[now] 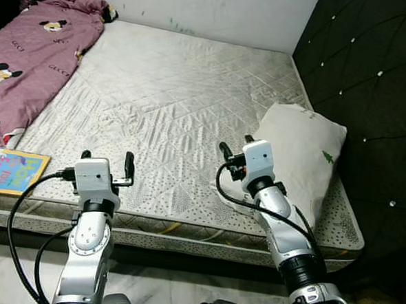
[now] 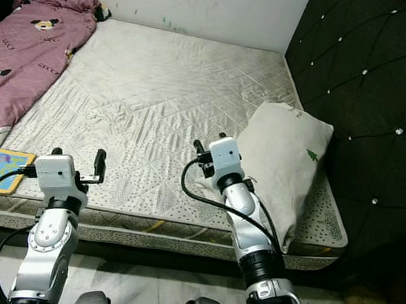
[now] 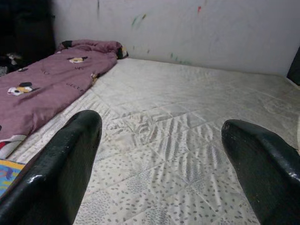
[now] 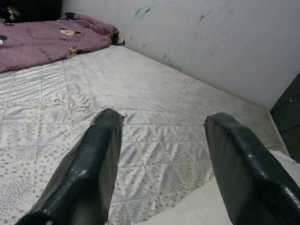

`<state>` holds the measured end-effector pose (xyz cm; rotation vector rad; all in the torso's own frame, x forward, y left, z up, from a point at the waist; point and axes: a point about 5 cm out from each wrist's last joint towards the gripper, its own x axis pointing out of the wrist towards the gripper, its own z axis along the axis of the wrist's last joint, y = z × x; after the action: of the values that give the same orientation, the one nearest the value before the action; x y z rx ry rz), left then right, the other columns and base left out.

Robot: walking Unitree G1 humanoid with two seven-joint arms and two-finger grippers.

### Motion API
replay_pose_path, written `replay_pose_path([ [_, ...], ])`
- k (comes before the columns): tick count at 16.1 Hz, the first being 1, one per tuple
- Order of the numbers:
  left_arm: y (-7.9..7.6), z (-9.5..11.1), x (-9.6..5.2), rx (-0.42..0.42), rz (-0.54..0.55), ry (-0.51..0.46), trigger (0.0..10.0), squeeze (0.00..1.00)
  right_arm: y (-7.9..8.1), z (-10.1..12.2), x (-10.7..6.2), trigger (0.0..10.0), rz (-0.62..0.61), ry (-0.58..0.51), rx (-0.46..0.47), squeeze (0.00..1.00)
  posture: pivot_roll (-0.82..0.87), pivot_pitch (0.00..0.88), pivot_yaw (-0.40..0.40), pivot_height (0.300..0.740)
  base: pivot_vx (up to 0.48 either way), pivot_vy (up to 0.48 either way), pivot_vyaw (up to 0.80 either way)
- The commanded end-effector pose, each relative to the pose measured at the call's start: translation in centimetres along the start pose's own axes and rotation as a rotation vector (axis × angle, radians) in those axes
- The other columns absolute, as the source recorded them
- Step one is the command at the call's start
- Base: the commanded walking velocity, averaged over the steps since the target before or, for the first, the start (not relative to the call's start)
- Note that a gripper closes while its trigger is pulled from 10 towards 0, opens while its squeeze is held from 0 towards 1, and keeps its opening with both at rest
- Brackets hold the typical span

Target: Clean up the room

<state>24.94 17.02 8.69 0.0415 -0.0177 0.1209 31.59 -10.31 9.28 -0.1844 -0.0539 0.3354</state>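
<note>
- If reaching with right gripper (image 1: 234,147) wide open, could shove pillow (image 1: 296,158) off mattress (image 1: 171,102)
- Left gripper (image 1: 106,161) open too, holding nothing; might bump book (image 1: 10,170)

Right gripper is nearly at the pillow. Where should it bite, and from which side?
Probably the pillow's near left corner, approached from the bare mattress side. The right gripper is open beside that edge, the corner looks soft enough to pinch, and the pillow's far side lies against the dark headboard.
</note>
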Motion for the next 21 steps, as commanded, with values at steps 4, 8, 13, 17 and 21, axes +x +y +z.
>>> replay_pose_path([
  [4, -0.87, 0.4, 0.27, -0.009, -0.038, -0.001, 10.0, 0.0, -0.86, -0.03, -0.31, 10.0, -0.021, -0.001, -0.009, 0.0, 0.01, 0.009, -0.088, 0.74, 0.0, -0.284, 0.0],
  [8, -0.92, 0.45, 0.33, -0.01, -0.039, -0.001, 10.0, 0.0, -0.88, -0.06, -0.25, 10.0, -0.018, 0.002, -0.011, 0.0, 0.01, 0.004, -0.093, 0.74, 0.0, -0.286, 0.0],
  [13, -0.82, 0.57, 0.45, -0.016, -0.034, -0.008, 10.0, 0.0, -0.81, 0.02, -0.09, 10.0, -0.015, 0.0, -0.013, 0.0, 0.01, 0.0, -0.091, 0.74, 0.0, 0.0, 0.0],
  [17, -0.85, 0.72, 0.5, -0.025, -0.039, -0.018, 10.0, 0.0, -0.89, 0.06, -0.13, 10.0, -0.02, -0.003, -0.013, 0.0, 0.01, 0.0, -0.089, 0.74, 0.0, 0.0, 0.0],
  [21, -0.94, 0.9, 0.4, -0.042, -0.049, -0.032, 10.0, 0.0, -1.07, 0.06, -0.19, 10.0, -0.027, -0.002, -0.003, 0.0, 0.0, 0.002, -0.088, 0.74, 0.148, 0.0, 0.0],
])
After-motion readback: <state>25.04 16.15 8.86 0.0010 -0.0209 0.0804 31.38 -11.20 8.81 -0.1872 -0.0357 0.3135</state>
